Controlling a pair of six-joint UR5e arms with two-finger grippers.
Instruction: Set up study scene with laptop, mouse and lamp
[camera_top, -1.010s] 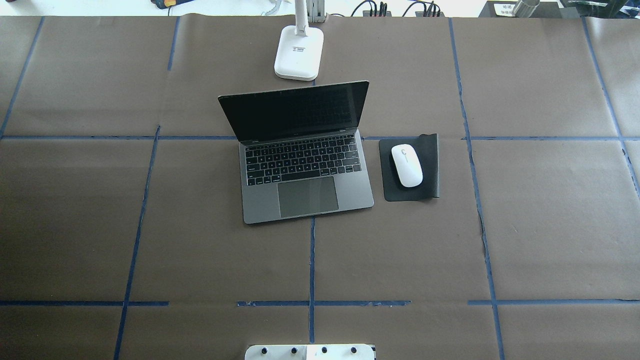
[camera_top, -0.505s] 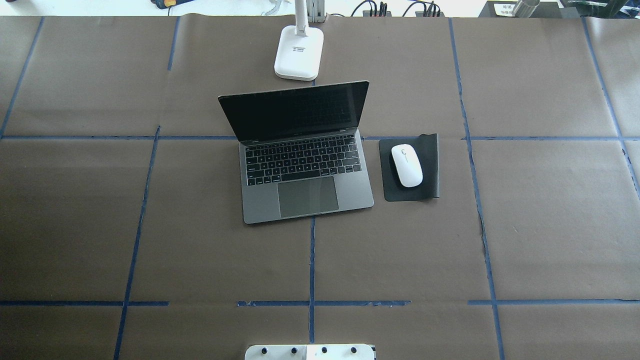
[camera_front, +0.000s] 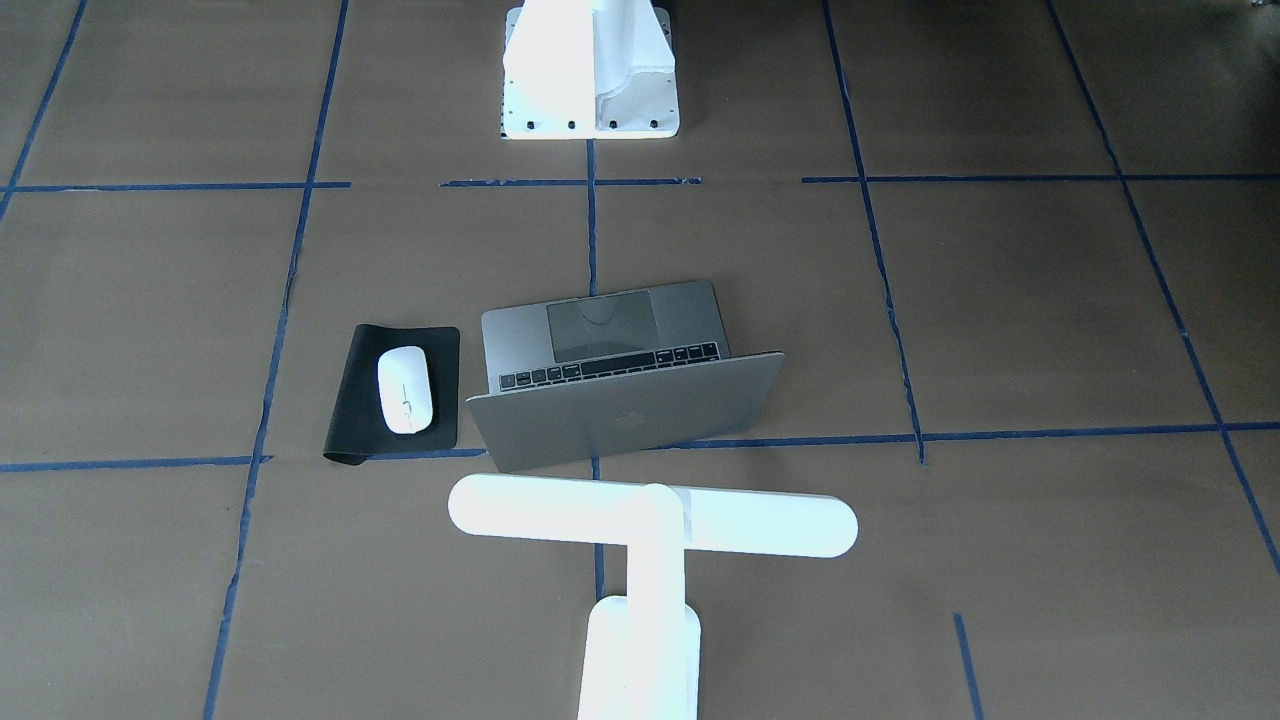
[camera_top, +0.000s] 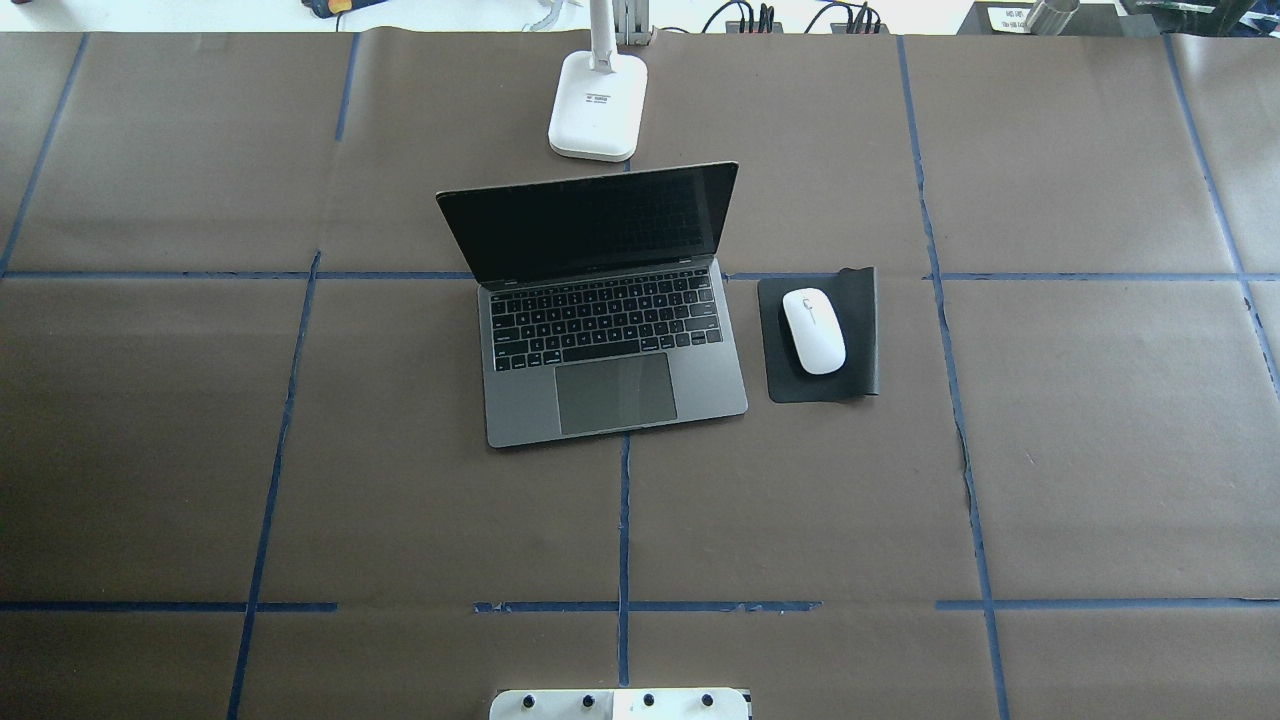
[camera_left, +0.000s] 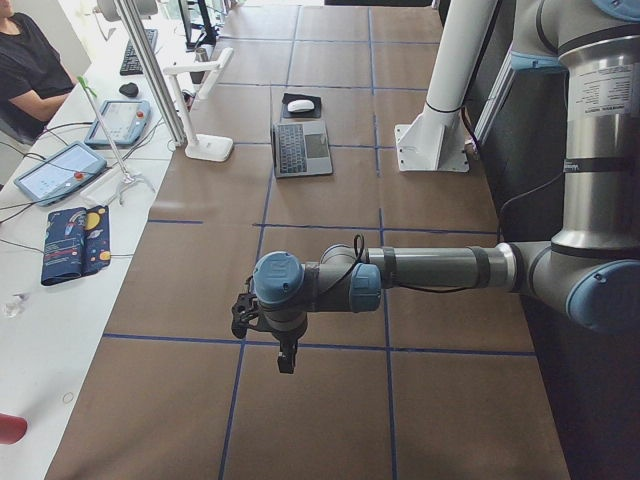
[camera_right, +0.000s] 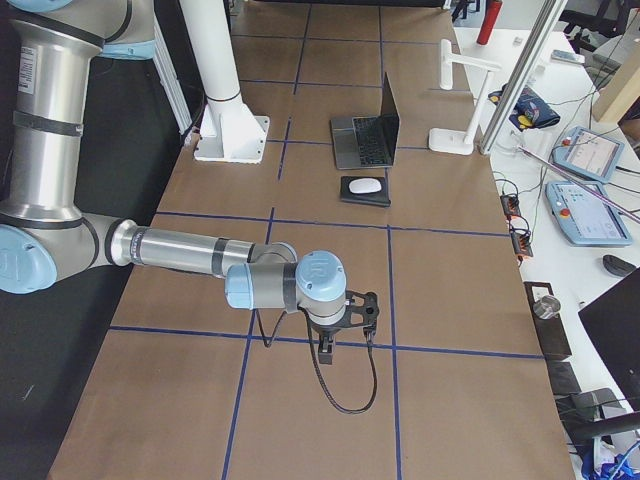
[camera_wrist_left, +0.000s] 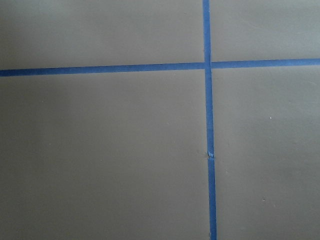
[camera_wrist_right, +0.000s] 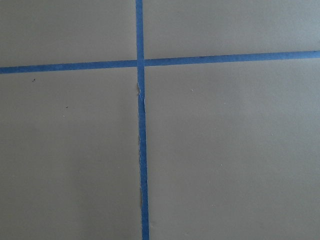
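The grey laptop (camera_top: 610, 400) stands open in the middle of the table, its dark screen facing me. The white mouse (camera_top: 813, 330) lies on a black mouse pad (camera_top: 862, 340) just right of the laptop. The white lamp (camera_top: 595, 105) stands behind the laptop; in the front-facing view its T-shaped bar (camera_front: 650, 515) runs level behind the laptop's lid (camera_front: 625, 415). My left gripper (camera_left: 286, 355) hangs over bare table far off to the left. My right gripper (camera_right: 325, 348) hangs far off to the right. Both show only in the side views, so I cannot tell if they are open or shut.
The table is covered in brown paper with blue tape lines (camera_top: 623, 520). The white robot base (camera_top: 620, 705) sits at the near edge. Both wrist views show only paper and a tape cross (camera_wrist_left: 207, 66). An operator (camera_left: 25, 75) and tablets are beside the table's far edge.
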